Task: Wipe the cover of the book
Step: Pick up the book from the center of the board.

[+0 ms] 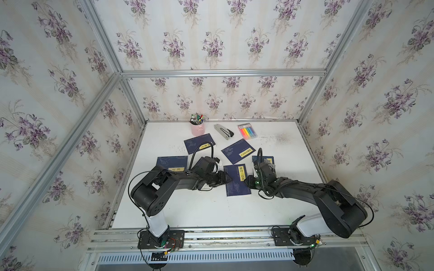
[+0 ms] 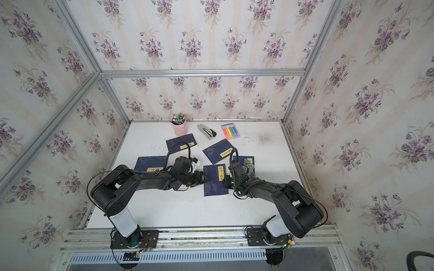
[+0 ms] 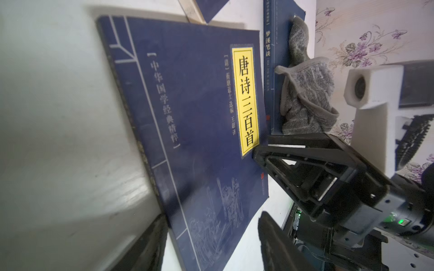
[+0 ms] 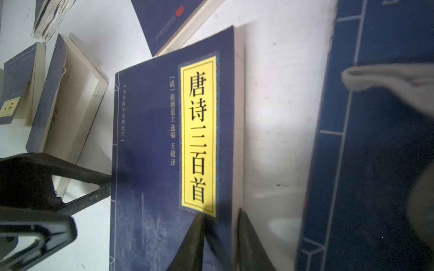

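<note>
Book [image 1: 236, 186] lay closed and flat, cover up, in the middle of the table [image 1: 211, 211], between the two arms. Left gripper [image 1: 226, 180] sat at its spine edge, jaws wide apart, nothing in them; one finger looked to touch the spine. Right gripper [image 4: 220, 220] sat at the page edge, jaws close together, one finger over the cover and one just off the edge. Couldn't tell whether it pinched the book or only straddled it. Cloth [image 3: 305, 93] lay crumpled on the neighbouring book [image 4: 375, 164] just to the right, in neither gripper. My read: steadying or positioning only, wiping not begun. Left to do: fetch the cloth, pass it over the cover. Couldn't make out dirt on the cover either way.
</note>
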